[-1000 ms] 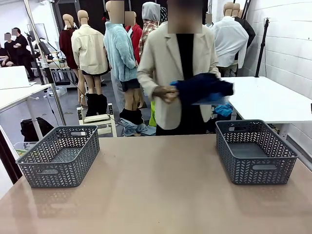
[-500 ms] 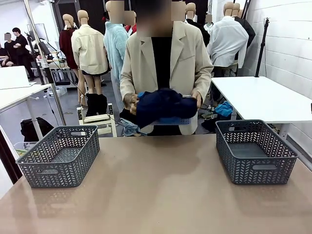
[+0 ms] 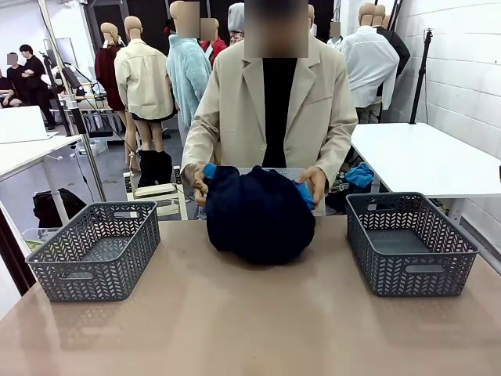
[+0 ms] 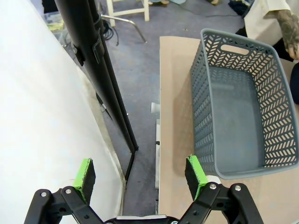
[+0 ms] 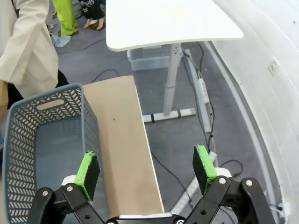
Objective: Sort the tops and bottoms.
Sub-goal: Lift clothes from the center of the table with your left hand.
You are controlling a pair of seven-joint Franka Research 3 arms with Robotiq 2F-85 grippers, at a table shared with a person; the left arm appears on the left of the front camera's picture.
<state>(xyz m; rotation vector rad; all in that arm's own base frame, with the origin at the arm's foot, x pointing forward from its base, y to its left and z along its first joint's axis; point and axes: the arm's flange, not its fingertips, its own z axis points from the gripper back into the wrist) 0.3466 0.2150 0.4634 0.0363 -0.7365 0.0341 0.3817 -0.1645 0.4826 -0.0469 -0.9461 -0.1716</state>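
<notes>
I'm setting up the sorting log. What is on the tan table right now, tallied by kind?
Grey lattice baskets: 2, the left basket and the right basket
Clothing: 1, a bundle of dark navy and bright blue garments; the pieces inside can't be counted
Total: 3

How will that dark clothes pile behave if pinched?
Probably floppy: the pile slumps in a rounded heap on the table. Likely several pieces, since blue cloth pokes out, so one pinch may lift just a layer.
</notes>
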